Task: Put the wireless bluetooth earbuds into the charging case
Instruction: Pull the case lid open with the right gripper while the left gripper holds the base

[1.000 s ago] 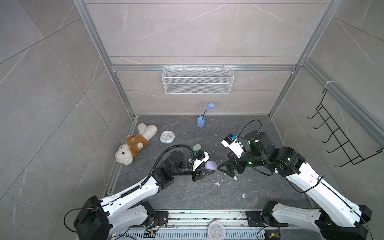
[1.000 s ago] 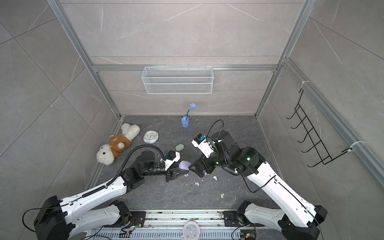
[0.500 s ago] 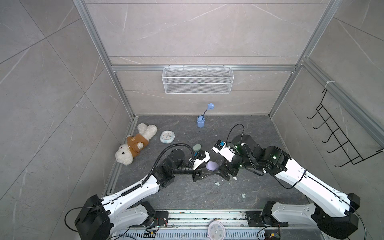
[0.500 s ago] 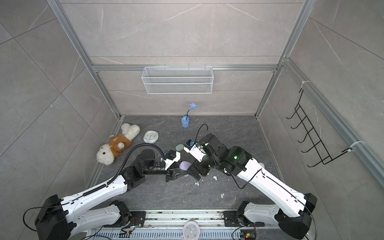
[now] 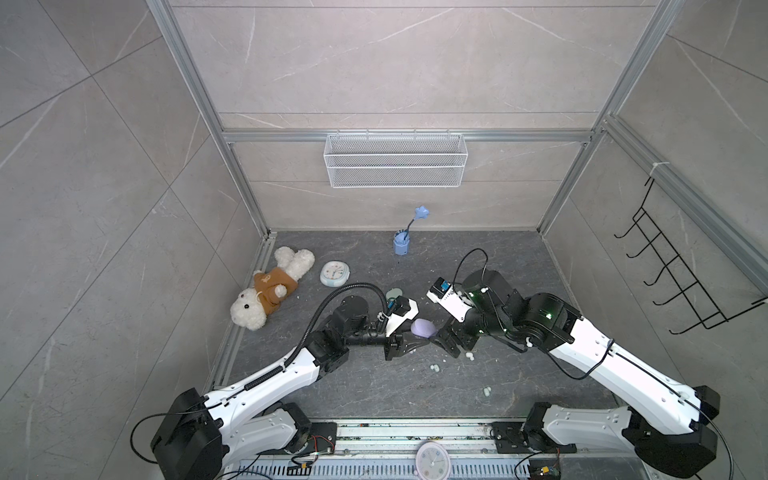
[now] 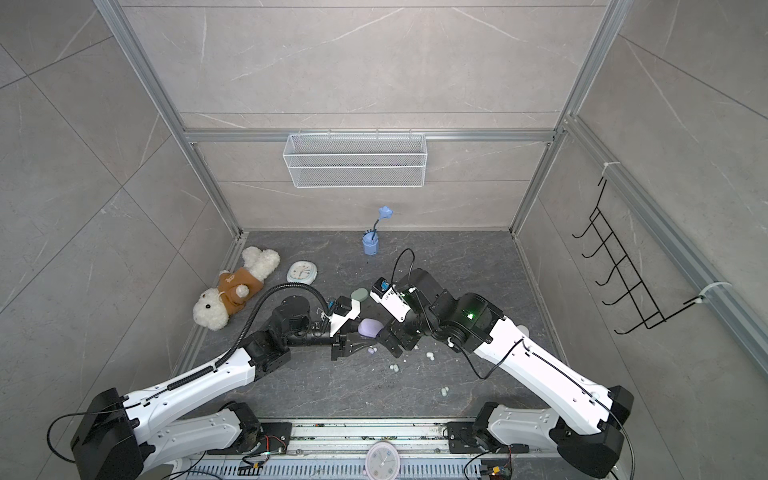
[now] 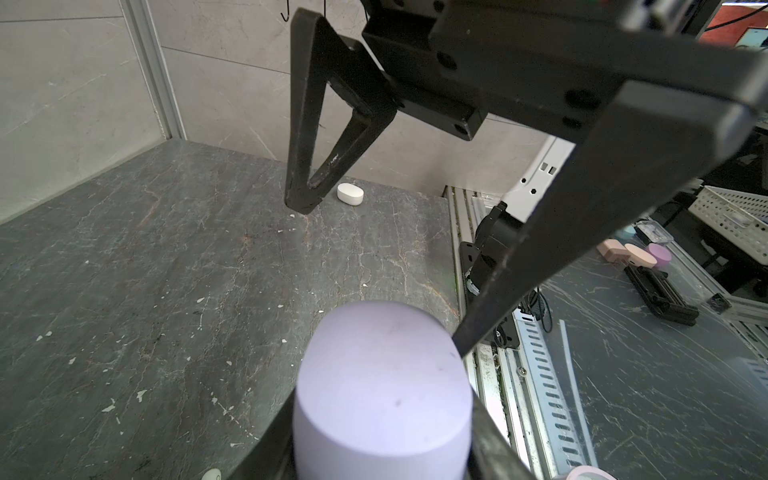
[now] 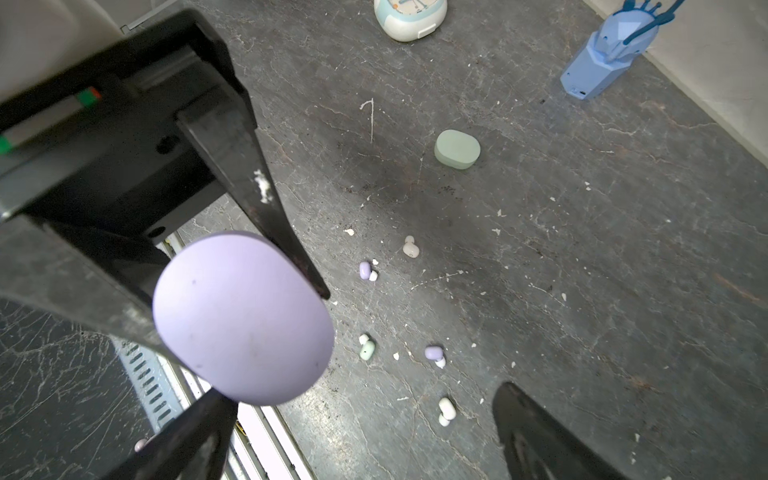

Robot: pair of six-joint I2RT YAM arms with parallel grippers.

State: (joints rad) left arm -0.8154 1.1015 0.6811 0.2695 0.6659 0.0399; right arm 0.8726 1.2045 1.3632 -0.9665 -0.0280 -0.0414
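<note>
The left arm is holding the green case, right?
No. The left arm holds the purple case, not the green one. The green case lies on the table, as the right wrist view shows.

Lavender case (image 8: 243, 318), lid shut, sits clamped in the left gripper (image 8: 270, 347) above the floor. Loose on the floor beyond lie two lavender buds (image 8: 365, 270), two white buds (image 8: 410, 248) and one mint bud (image 8: 367, 349). A shut mint case (image 8: 457, 148) lies farther off.
</note>
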